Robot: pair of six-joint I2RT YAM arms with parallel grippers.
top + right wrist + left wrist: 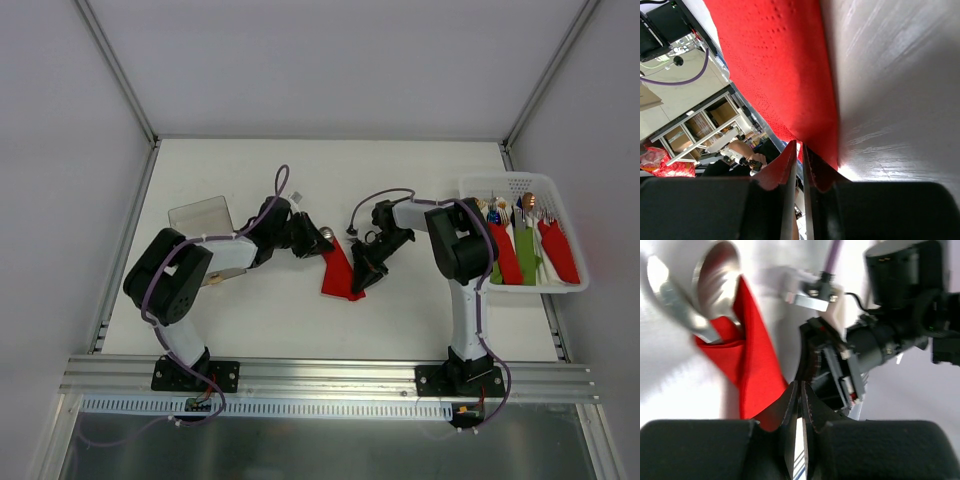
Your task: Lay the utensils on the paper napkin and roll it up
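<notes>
A red paper napkin [340,272] lies partly rolled at the table's middle. A silver spoon bowl [326,233] pokes out of its far end. In the left wrist view the spoon [715,280] sits wrapped in the napkin's folds [752,360]. My left gripper [312,241] is at the spoon end. Its jaws [801,387] are shut, and the napkin runs along the left finger's outer side. My right gripper [362,272] is at the napkin's right edge. Its jaws [801,146] are shut on the napkin's edge [785,65].
A white basket [520,180] at the right edge holds several rolled napkin bundles in red, green and white. A clear plastic container [200,215] stands behind the left arm. The right gripper's body [880,335] is close in front of my left fingertips.
</notes>
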